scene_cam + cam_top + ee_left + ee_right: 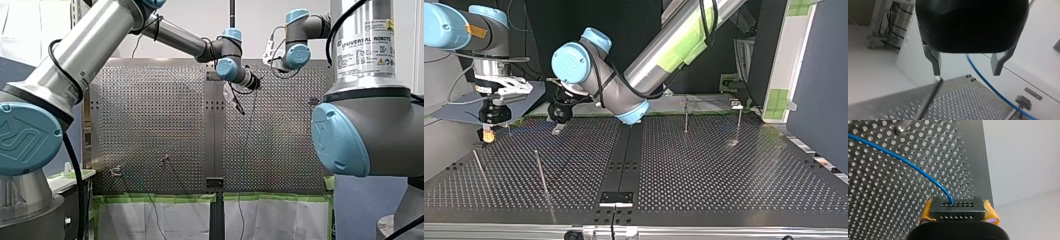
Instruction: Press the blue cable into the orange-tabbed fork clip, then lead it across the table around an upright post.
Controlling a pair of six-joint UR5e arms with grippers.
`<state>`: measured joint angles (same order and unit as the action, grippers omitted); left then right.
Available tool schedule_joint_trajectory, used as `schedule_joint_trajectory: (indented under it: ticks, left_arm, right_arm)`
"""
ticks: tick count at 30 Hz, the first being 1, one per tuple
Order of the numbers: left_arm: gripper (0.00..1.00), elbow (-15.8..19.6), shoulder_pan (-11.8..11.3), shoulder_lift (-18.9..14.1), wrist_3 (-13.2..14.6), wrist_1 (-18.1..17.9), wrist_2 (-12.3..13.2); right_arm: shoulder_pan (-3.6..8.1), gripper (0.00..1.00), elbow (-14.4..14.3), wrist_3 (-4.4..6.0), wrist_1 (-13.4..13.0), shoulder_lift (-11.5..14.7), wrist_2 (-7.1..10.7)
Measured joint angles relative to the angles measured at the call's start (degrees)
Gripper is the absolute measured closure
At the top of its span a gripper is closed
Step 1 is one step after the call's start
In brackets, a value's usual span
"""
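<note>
The blue cable (910,166) runs out from a black perforated block between the yellow pads (991,213) of my right gripper (958,207), which is shut on it just above the perforated table (878,202). In the top view my right gripper (488,131) hangs low at the far left corner. My left gripper (967,67) is open with nothing between its metal fingers (936,64); the blue cable (988,83) passes beyond them towards a small grey clip (1024,102). Ahead of it stands an upright post (933,93). In the top view my left gripper (558,117) hovers right of the right one. A yellow-orange pad shows at the tip of my right gripper there.
Two thin posts (542,172) lean at the top view's left, and two more (686,114) stand at its right back. A black bracket (616,198) sits at the table's near edge. Green tape lines the table's edge (160,198) in the front view.
</note>
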<state>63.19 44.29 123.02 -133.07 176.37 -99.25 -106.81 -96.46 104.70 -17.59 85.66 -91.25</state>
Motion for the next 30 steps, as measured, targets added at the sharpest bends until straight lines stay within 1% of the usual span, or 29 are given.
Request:
schedule_joint_trajectory:
  ticks: [6, 9, 14, 17, 23, 30]
  left_arm:
    - [0.03, -0.01, -0.48, 2.45, 0.24, -2.46, -0.81]
    - [0.03, -0.02, -0.80, 2.81, 0.50, -4.25, -1.31]
    - [0.03, -0.16, -1.17, 2.87, 2.49, -5.53, -3.40]
    - [0.03, -0.53, -1.25, 2.84, 4.20, -5.11, -5.11]
    - [0.03, -2.39, -1.27, 2.79, 7.69, -2.64, -8.61]
    - [0.03, -6.33, -1.28, 2.71, 11.94, 1.42, -12.87]
  right_arm:
    - [-0.09, 1.00, -0.01, 0.00, 0.00, -0.02, 0.20]
    - [-0.11, 1.00, -0.01, 0.00, 0.00, -0.04, 0.25]
    - [-0.12, 1.00, -0.01, 0.00, 0.00, -0.04, 0.27]
    - [-0.12, 1.00, 0.00, 0.00, 0.00, -0.03, 0.27]
    - [0.04, 1.00, 0.05, 0.00, -0.04, -0.06, 0.36]
    - [0.30, 1.00, 0.36, 0.02, -0.01, -0.08, 0.55]
